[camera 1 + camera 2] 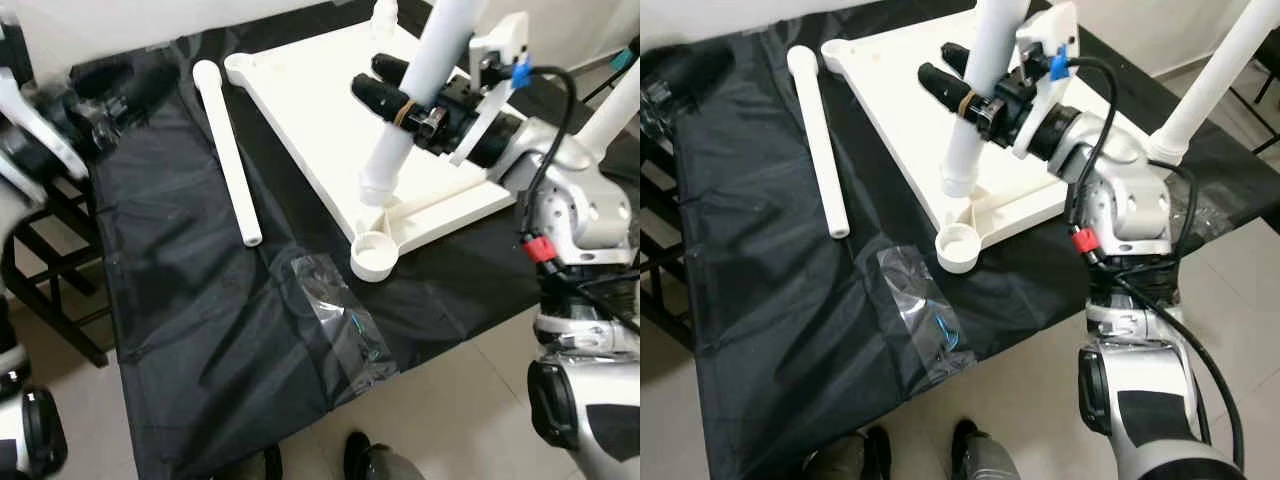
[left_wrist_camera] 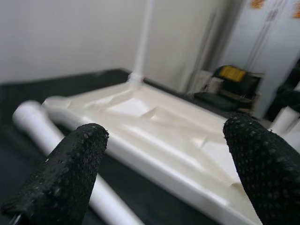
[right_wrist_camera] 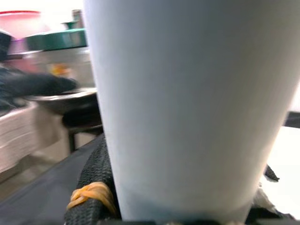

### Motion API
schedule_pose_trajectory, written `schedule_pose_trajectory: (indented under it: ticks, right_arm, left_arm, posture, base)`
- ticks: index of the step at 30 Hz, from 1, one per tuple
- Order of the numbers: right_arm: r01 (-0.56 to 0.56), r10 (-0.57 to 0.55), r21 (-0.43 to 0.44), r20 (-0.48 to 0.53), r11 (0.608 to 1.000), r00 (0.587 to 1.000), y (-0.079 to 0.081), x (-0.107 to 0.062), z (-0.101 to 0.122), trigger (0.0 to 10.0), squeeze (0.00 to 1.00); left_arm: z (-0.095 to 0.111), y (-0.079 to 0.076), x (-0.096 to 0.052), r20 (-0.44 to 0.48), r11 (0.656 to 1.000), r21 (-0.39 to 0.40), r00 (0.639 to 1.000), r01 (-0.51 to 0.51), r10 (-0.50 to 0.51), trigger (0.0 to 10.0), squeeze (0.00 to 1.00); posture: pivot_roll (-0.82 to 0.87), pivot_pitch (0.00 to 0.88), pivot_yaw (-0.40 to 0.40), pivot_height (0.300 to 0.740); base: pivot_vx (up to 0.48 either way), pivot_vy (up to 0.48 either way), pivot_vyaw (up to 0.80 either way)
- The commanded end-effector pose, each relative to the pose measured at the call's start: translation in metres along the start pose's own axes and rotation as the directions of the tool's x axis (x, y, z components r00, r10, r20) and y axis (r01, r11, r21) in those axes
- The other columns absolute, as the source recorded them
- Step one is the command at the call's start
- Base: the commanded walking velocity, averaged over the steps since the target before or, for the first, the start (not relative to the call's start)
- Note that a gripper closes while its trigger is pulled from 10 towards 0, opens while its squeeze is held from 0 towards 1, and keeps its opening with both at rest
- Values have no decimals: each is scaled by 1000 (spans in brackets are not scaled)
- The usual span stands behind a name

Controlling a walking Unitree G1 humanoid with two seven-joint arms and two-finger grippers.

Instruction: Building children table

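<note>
A white tabletop lies upside down on a black cloth. My right gripper is shut on a white table leg and holds it nearly upright. The leg's lower end hovers just inward of the round corner socket. A second, loose leg lies on the cloth left of the tabletop. Two more legs stand fitted at the far corner and the right corner. My left gripper is open, low over the cloth near the loose leg, facing the tabletop.
A clear plastic bag with small parts lies on the cloth near the front edge. A black stool stands at the left. Dark shoes show at the front edge of the cloth, on the tiled floor.
</note>
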State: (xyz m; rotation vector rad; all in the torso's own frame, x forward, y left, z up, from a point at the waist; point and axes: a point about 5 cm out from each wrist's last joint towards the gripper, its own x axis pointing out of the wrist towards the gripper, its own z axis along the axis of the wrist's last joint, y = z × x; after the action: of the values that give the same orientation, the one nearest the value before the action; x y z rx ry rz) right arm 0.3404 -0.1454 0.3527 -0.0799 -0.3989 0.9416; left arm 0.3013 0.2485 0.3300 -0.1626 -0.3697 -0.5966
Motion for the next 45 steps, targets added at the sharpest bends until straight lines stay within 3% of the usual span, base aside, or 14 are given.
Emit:
schedule_pose_trajectory:
  ticks: [1, 2, 3, 4, 6, 7, 9, 17, 19, 25, 26, 32, 40, 45]
  right_arm:
    - [-94, 94, 1, -22, 996, 995, 14, 4, 1, 6863, 0]
    - [-165, 166, 17, -67, 986, 984, 23, 4, -4, 10000, 0]
    - [-218, 220, 37, -97, 975, 971, 29, 4, -7, 10000, 0]
    - [-218, 220, 37, -97, 975, 971, 29, 4, -7, 10000, 0]
    - [-293, 295, 35, -132, 956, 946, 33, 1, -8, 10000, 0]
    - [-293, 295, 35, -132, 956, 946, 33, 1, -8, 10000, 0]
    - [-339, 337, 16, -142, 941, 931, 31, -3, -2, 10000, 0]
    - [-410, 403, -13, -155, 912, 902, 31, -7, 7, 10000, 0]
    - [-434, 418, -38, -205, 900, 885, 32, -12, 2, 10000, 0]
    - [-433, 419, -44, -182, 900, 889, 36, -14, -8, 10000, 0]
    - [-402, 396, -25, -119, 915, 910, 37, -15, -13, 10000, 0]
    - [-352, 351, -6, -68, 936, 934, 32, -17, -15, 10000, 0]
    - [-350, 343, -8, -177, 937, 922, 29, -26, -22, 10000, 0]
    - [-306, 301, -2, -164, 952, 939, 24, -25, -19, 10000, 0]
  left_arm:
    - [-8, -7, -2, -14, 1000, 17, 1000, -12, 12, 10000, 0]
    - [-33, -21, -4, -50, 1000, 0, 999, -13, 12, 10000, 0]
    - [-53, -35, -7, -79, 1000, 6, 997, -10, 10, 10000, 0]
    - [-53, -35, -7, -79, 1000, 6, 997, -10, 10, 10000, 0]
    - [-81, -62, -14, -96, 1000, -1, 995, -18, 18, 10000, 0]
    - [-81, -62, -14, -96, 1000, -1, 995, -18, 18, 10000, 0]
    - [-94, -80, -22, -95, 998, 22, 993, -65, 67, 10000, 0]
    - [-107, -91, -36, -88, 980, 55, 977, -192, 196, 10000, 0]
    - [-118, -97, -45, -108, 967, 73, 962, -243, 250, 10000, 0]
    - [-129, -99, -52, -111, 933, 127, 930, -336, 350, 10000, 0]
    - [-136, -100, -52, -124, 918, 137, 913, -372, 389, 10000, 0]
    - [-136, -100, -52, -125, 908, 123, 902, -400, 414, 10000, 0]
    - [-141, -104, -50, -126, 910, 127, 904, -395, 410, 10000, 0]
    - [-142, -104, -48, -127, 911, 128, 904, -393, 408, 10000, 0]
  posture:
    - [6, 240, 1, 740]
    - [-4, 245, 1, 740]
    - [-6, 246, 0, 740]
    - [-6, 246, 0, 740]
    - [-9, 252, -7, 740]
    - [-9, 252, -7, 740]
    - [-13, 255, -8, 740]
    - [-13, 258, -16, 740]
    - [-17, 271, -19, 740]
    - [-16, 289, -16, 740]
    - [-19, 305, -12, 740]
    - [-14, 318, -11, 740]
    - [-31, 334, -13, 740]
    - [-32, 335, -16, 740]
  base:
    - [0, 0, 0]
    - [0, 0, 0]
    - [0, 0, 0]
    - [0, 0, 0]
    - [0, 0, 0]
    - [0, 0, 0]
    - [0, 0, 0]
    - [0, 0, 0]
    - [0, 0, 0]
    - [0, 0, 0]
    - [0, 0, 0]
    - [0, 0, 0]
    - [0, 0, 0]
    - [0, 0, 0]
